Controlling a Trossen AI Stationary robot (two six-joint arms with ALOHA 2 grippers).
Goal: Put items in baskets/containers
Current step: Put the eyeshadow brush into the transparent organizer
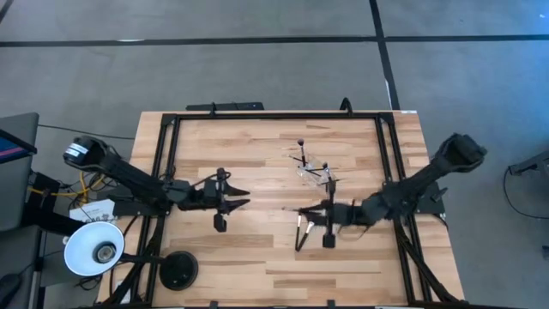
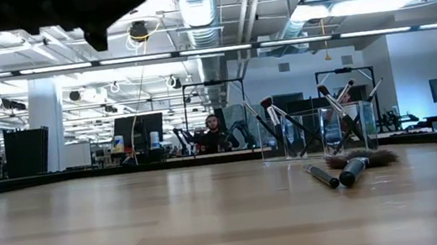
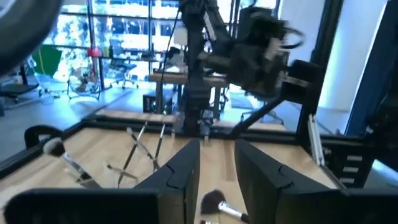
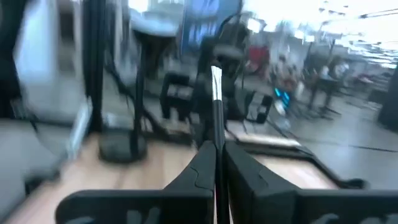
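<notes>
Right gripper (image 4: 216, 158): fingers clamped on a makeup brush (image 4: 215, 106) standing up between them, likely for the clear cup (image 1: 314, 172) off to the gripper's side | Left gripper (image 3: 217, 171): fingers apart, empty | fan brush (image 2: 364, 158): on table beside cup, unsorted

We see a grey floor (image 1: 257, 73) crossed by dark lines around a light wooden table (image 1: 257, 257) edged with a black frame (image 1: 274, 115). Beyond the table's far edge lies an open workshop: exposed ceiling ducts (image 2: 202, 10), strip lights (image 2: 67, 68), a white pillar (image 2: 45, 120), monitors (image 2: 139, 133) on desks, and a person (image 2: 214, 131) seated far off.
</notes>
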